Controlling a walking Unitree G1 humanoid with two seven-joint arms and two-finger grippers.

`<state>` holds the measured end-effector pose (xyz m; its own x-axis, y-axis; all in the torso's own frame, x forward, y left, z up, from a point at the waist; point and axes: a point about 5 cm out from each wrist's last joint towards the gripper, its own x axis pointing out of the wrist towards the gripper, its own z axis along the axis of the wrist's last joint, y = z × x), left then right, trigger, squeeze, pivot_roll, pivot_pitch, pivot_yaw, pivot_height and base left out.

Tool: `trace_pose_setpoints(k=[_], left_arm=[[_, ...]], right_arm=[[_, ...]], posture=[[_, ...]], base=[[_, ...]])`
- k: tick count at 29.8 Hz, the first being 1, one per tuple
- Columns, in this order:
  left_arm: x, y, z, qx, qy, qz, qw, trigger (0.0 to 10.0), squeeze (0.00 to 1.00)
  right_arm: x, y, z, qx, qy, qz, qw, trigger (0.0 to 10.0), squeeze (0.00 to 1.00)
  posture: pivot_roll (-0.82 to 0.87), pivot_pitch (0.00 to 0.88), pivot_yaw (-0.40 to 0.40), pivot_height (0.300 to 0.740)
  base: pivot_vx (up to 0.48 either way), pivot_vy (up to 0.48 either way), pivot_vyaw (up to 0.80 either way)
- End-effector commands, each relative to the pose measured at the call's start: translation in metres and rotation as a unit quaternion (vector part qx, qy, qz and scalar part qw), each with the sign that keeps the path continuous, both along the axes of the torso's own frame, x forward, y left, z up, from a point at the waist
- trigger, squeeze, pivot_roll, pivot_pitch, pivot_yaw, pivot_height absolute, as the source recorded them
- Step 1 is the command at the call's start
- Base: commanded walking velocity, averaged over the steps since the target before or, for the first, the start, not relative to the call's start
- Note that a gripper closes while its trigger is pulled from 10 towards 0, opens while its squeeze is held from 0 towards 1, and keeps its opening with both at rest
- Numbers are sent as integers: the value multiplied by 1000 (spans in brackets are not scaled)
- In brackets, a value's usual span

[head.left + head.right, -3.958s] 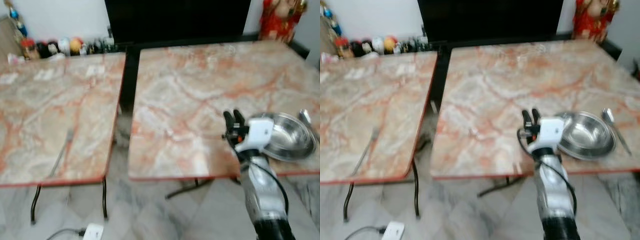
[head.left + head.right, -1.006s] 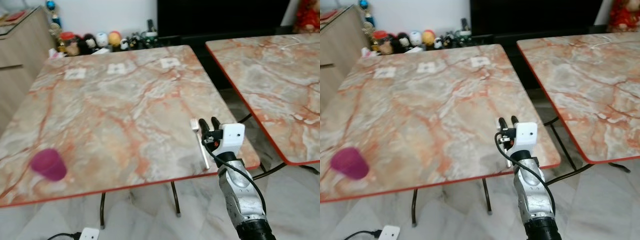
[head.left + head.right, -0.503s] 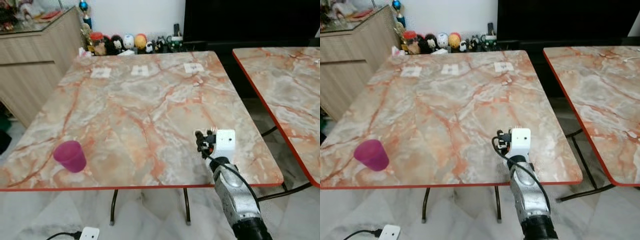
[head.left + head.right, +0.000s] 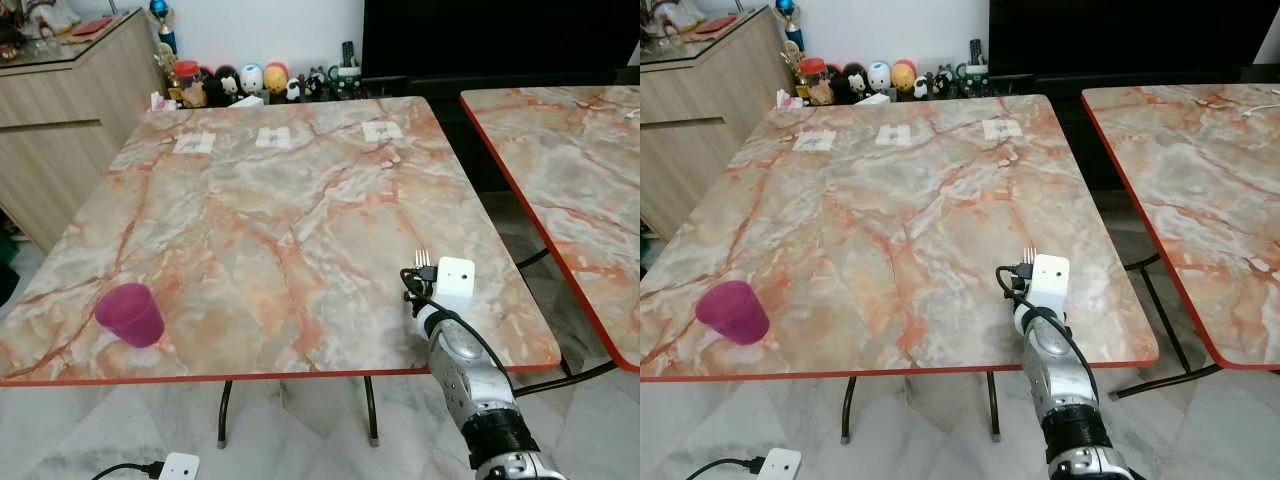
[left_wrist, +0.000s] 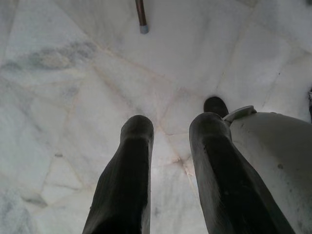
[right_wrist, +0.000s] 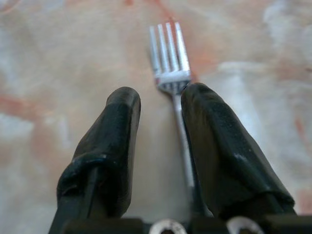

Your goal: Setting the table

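The right gripper (image 6: 158,105) reaches over the near edge of the marble table (image 4: 250,200), its two black fingers slightly parted around a fork (image 6: 169,56) lying flat, apparently lined up to pick it up. The handle runs between the fingers, close against one; the tines poke out just past the fingertips. The fork is not yet gripped. The left gripper (image 5: 168,129) hangs idle, fingers apart, over the floor.

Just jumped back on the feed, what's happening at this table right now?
The right gripper is low over the near right part of the marble table, jaws open around a fork that lies between them, not yet gripped. A pink cup stands near the left corner. The left gripper hangs over the floor.
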<state>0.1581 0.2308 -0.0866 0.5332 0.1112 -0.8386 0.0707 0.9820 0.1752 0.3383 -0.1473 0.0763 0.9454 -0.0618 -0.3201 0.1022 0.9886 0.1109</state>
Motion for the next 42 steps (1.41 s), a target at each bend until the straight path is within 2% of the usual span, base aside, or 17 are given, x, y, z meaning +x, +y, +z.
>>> trace_pose_setpoints(k=[1, 9, 21, 22, 23, 24, 34, 42], left_arm=[[-4, 1, -2, -5, 8, 6, 1000, 10000, 0], [-5, 1, -2, -4, 10, 5, 1000, 10000, 0], [-5, 2, -2, -2, 10, 5, 1000, 10000, 0], [-5, 2, -2, -2, 10, 5, 1000, 10000, 0], [-5, 2, -2, -2, 10, 5, 1000, 10000, 0], [-5, 2, -2, -2, 10, 5, 1000, 10000, 0], [-6, 2, -2, -5, 13, 3, 1000, 10000, 0], [-6, 2, -2, -4, 15, 2, 1000, 10000, 0]], right_arm=[[2, -1, 1, 5, 5, -5, 1000, 10000, 0], [6, -7, 2, 2, 9, -13, 1000, 10000, 0], [3, 1, -13, 17, 53, 23, 998, 10000, 0], [3, 0, -13, 17, 55, 22, 998, 3922, 0], [3, 0, -14, 17, 55, 22, 998, 3922, 0], [3, -1, -14, 18, 55, 20, 998, 0, 0], [2, -2, -15, 16, 51, 21, 998, 0, 0], [1, 3, -16, 6, 51, 32, 998, 0, 0]], posture=[[-123, 34, 55, 740], [-119, 38, 58, 740], [-114, 38, 63, 740], [-114, 38, 64, 740], [-114, 38, 64, 740], [-114, 39, 64, 740], [-115, 37, 64, 740], [-111, 37, 61, 740]], base=[[0, 0, 0], [0, 0, 0], [0, 0, 0], [0, 0, 0], [0, 0, 0], [0, 0, 0], [0, 0, 0], [0, 0, 0]])
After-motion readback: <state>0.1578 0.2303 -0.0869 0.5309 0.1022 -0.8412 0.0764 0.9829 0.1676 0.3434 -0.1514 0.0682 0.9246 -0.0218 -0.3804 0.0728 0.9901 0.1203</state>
